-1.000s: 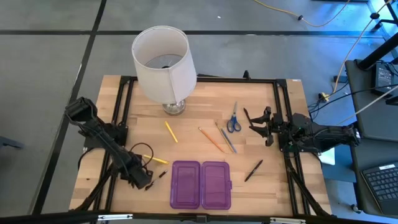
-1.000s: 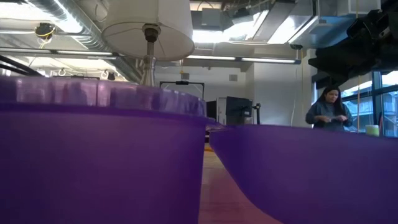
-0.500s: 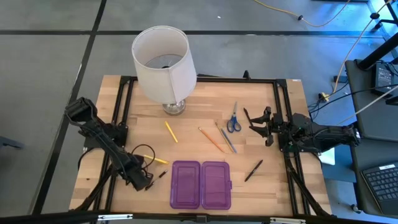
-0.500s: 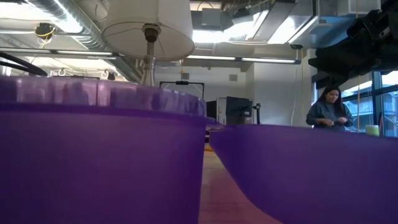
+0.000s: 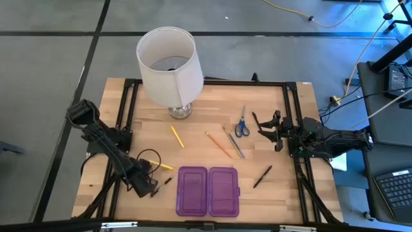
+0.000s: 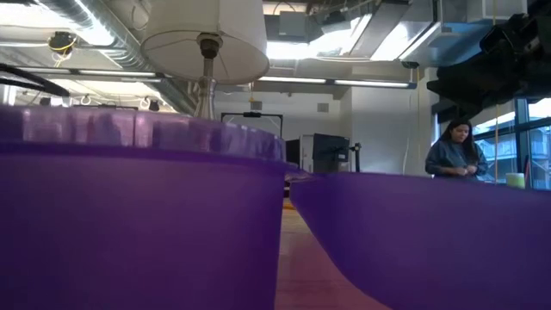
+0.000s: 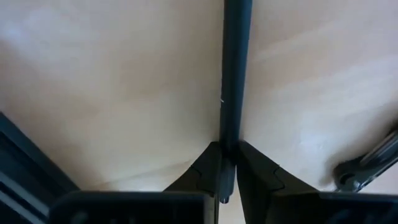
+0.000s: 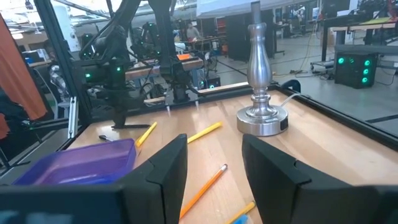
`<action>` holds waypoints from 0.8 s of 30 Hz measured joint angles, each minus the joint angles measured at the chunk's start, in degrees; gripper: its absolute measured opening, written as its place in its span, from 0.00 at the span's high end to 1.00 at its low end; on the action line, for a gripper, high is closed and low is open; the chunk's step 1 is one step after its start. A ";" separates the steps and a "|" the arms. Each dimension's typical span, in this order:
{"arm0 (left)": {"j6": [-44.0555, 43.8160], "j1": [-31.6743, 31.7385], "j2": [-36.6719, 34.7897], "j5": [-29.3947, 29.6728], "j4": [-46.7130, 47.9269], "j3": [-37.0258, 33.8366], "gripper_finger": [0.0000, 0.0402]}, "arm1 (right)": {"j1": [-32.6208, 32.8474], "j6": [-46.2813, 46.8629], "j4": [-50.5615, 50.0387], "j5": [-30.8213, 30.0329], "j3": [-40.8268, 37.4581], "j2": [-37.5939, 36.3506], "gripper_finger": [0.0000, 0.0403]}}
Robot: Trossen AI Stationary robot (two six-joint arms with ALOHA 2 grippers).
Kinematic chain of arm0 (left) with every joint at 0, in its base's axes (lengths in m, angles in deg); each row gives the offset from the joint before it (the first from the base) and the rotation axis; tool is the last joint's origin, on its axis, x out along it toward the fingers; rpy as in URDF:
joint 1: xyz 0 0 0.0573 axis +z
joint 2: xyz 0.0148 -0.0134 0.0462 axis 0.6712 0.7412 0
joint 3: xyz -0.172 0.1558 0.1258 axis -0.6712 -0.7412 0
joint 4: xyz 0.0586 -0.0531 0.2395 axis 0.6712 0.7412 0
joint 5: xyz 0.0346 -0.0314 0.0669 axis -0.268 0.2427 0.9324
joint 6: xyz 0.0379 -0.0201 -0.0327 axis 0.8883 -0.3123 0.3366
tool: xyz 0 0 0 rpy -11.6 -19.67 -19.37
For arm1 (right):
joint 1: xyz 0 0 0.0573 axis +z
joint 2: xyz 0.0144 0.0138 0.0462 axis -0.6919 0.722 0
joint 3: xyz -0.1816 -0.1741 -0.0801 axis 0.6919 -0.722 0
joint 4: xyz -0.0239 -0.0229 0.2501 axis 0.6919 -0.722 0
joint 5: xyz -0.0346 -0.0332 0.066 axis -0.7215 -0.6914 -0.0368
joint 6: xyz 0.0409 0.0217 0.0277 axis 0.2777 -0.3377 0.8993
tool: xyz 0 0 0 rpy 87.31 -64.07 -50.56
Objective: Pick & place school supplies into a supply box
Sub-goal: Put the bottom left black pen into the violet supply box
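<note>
Evidently little has changed: the left gripper (image 5: 149, 189) remains low, fingers clamped on a slim dark pen (image 7: 234, 87) just left of the open translucent purple plastic supply box (image 5: 207, 191), still empty, while the right gripper (image 5: 268, 129) waits spread beside the blue-handled scissors (image 5: 241, 124).

We record even, diffuse overhead light on the wooden table (image 5: 199, 138); shadows there are short and soft. In the low view, ceiling strip lights (image 6: 297, 80) glare brightly, and the purple supply box (image 6: 138, 224) looms close and blurred. The left wrist view is warm-lit, with soft focus. In the right wrist view, the near fingers (image 8: 158, 171) are defocused.
</note>
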State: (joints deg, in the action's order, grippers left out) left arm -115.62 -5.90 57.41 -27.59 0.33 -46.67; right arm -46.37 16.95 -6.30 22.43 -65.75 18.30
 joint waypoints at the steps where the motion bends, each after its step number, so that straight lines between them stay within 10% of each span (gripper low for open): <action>1: -0.01 0.01 -0.86 1.86 0.65 -0.17 0.94 | 0.00 0.56 0.02 -0.02 0.02 0.00 0.61; 16: 28.65 2.90 -12.36 40.12 -10.77 -0.06 0.94 | 0.00 0.72 0.02 -0.14 0.01 -0.02 0.61; 24: 58.12 15.79 -10.08 27.37 -35.42 0.05 0.94 | 0.00 0.82 0.02 -0.13 0.00 -0.02 0.61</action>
State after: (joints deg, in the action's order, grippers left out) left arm -57.49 9.89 47.32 -0.22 -35.08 -46.62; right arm -46.37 17.77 -6.28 22.30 -65.75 18.28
